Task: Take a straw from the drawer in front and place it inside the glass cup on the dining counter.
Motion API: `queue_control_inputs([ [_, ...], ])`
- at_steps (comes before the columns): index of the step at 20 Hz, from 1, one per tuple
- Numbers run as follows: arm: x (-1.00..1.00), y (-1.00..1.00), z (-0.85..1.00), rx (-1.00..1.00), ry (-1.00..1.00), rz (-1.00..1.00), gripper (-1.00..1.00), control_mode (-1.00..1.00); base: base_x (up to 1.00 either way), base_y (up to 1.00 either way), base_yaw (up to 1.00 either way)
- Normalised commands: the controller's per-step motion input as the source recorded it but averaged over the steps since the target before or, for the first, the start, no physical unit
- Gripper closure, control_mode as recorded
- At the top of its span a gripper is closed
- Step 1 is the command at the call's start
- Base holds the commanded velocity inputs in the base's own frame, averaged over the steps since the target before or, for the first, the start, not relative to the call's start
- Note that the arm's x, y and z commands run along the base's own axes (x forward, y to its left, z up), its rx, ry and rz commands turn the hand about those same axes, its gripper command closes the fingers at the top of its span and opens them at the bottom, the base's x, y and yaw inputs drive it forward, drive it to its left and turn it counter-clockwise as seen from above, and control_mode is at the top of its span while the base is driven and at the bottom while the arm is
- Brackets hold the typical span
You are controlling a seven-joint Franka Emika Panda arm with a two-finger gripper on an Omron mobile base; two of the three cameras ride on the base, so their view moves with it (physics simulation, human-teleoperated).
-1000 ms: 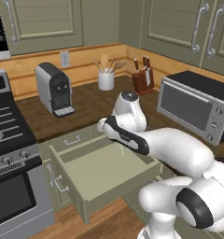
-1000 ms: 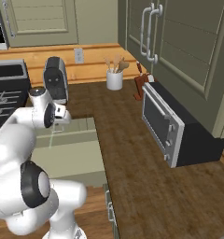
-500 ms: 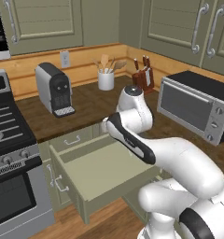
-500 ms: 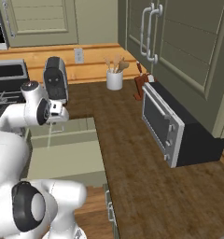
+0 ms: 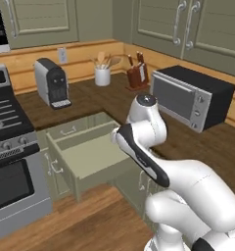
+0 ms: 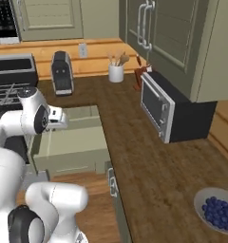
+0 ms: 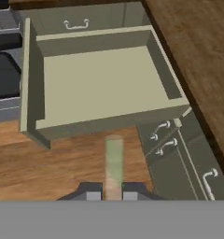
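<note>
Sage-green and pulled wide open, the drawer (image 7: 104, 84) sits below the hand, its pale floor bare in the hand view and its front panel facing left, toward the stove. In the same view the straw (image 7: 114, 163) stands straight up from between the two dark finger tips, a thin pale yellow-green stick pointing toward the drawer's near edge; the gripper (image 7: 113, 196) is closed down on its lower end, the tips only a straw's width apart. From the left base view the drawer (image 5: 90, 157) juts out from the cabinets beside the stove (image 5: 11, 162), and the white arm bends over its right side. In the right base view the drawer (image 6: 73, 142) lies open beside the wooden worktop (image 6: 149, 166), with the arm's wrist above its left side; the gripper itself is probably hidden behind the arm in both base views, so its fingers cannot be made out there. On the worktop stand a black toaster oven (image 6: 173, 111), a coffee machine (image 6: 62, 73), a white crock of wooden utensils (image 6: 116, 71) and a knife block (image 5: 137, 73). A bowl of blueberries (image 6: 218, 211) sits near the lower right corner.
</note>
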Motion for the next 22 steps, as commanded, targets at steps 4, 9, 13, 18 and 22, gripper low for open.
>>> queue_control_inputs([
  [4,0.00,0.00,0.00,0.00,0.00,0.00,1.00,1.00,-0.81,0.14,0.32],
  [9,0.00,0.00,0.00,0.00,0.00,0.00,1.00,1.00,-0.07,0.44,0.87],
  [13,0.00,0.00,0.00,0.00,0.00,0.00,1.00,1.00,0.00,0.35,0.97],
  [18,0.00,0.00,0.00,0.00,0.00,0.00,1.00,1.00,0.00,0.40,0.94],
  [22,0.00,0.00,0.00,0.00,0.00,0.00,1.00,1.00,0.00,0.43,0.92],
])
